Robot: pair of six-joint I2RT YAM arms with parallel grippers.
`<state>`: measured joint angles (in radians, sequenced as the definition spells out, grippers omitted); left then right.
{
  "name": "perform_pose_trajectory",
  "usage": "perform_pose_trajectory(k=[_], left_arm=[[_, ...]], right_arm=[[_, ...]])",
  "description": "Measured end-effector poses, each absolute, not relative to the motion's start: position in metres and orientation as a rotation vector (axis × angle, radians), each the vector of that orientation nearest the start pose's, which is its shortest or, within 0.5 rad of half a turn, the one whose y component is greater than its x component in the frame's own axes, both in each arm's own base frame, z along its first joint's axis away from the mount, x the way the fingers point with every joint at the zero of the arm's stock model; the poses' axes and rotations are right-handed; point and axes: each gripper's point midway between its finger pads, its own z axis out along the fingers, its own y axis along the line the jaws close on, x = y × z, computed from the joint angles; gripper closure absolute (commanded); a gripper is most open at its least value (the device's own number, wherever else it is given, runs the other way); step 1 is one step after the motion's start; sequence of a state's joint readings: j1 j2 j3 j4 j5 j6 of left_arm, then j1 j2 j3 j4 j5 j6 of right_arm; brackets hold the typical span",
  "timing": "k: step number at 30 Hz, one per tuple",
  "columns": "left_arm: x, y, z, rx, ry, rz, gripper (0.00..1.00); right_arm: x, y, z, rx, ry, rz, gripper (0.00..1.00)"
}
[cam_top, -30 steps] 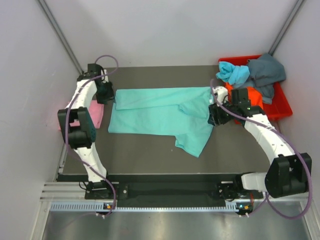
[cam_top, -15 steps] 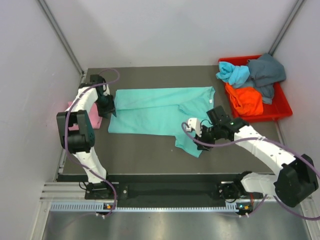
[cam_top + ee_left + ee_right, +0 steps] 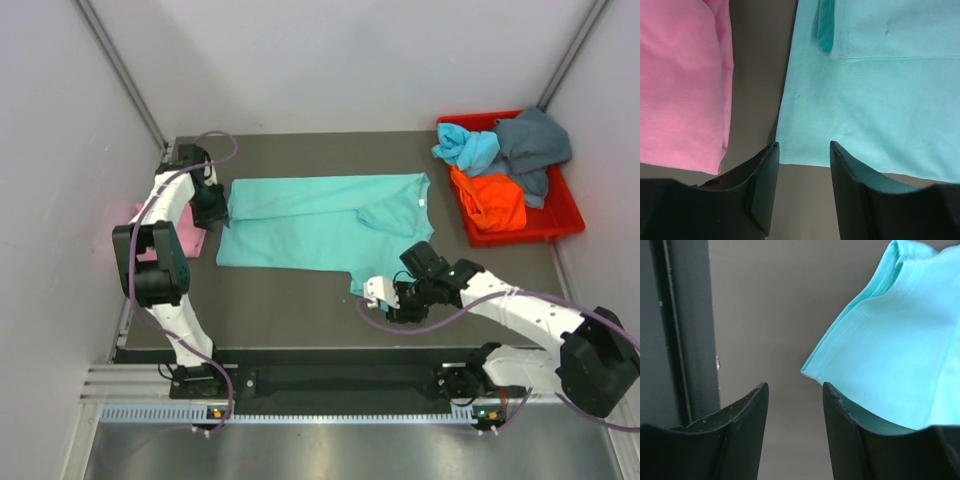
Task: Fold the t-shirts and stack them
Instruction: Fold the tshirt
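A teal t-shirt [image 3: 310, 225] lies spread across the middle of the table, one sleeve pointing toward the near edge. My left gripper [image 3: 213, 207] is at its left edge, open [image 3: 802, 147], with bare table between the jaws and the shirt's corner [image 3: 880, 100] just ahead. A folded pink t-shirt [image 3: 192, 235] [image 3: 680, 85] lies left of that gripper. My right gripper [image 3: 383, 297] hovers at the near sleeve, open [image 3: 794, 387] and holding nothing; the sleeve corner [image 3: 900, 365] is just ahead and to the right of the jaws.
A red bin [image 3: 565, 215] at the back right holds a light blue shirt [image 3: 465, 145], an orange one [image 3: 490, 200] and a dark grey-blue one [image 3: 535, 145]. The table's near edge rail [image 3: 685, 340] runs close to the right gripper. Walls close in on both sides.
The right gripper has swung from the teal shirt's far right end down to the near sleeve corner. The left gripper has barely shifted at the shirt's left edge.
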<state>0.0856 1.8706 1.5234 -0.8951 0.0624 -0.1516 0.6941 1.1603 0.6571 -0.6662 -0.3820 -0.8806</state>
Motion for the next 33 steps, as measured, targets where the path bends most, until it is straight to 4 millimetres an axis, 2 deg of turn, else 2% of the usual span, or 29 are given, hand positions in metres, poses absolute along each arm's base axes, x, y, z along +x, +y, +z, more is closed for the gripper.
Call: perform_pose_trajectory(k=[13,20,25,30,33], left_arm=[[0.39,0.019,0.09,-0.324,2.794,-0.08,0.5],[0.39,0.021,0.09,-0.328,2.794,-0.067,0.5],[0.39,0.023,0.09,-0.332,2.794,-0.065,0.5],[0.39,0.023,0.09,-0.338,2.793,-0.064,0.49],[0.39,0.023,0.09,-0.339,2.792,-0.064,0.49]], right_arm=[[0.172,0.186,0.036,-1.998,1.719,0.369,0.53],[0.17,0.186,0.03,-2.031,1.709,0.363,0.54],[0.164,0.178,0.019,-2.056,1.722,0.354,0.56],[0.17,0.179,0.018,-2.053,1.699,0.317,0.65],[0.175,0.18,0.018,-2.047,1.678,0.288,0.79]])
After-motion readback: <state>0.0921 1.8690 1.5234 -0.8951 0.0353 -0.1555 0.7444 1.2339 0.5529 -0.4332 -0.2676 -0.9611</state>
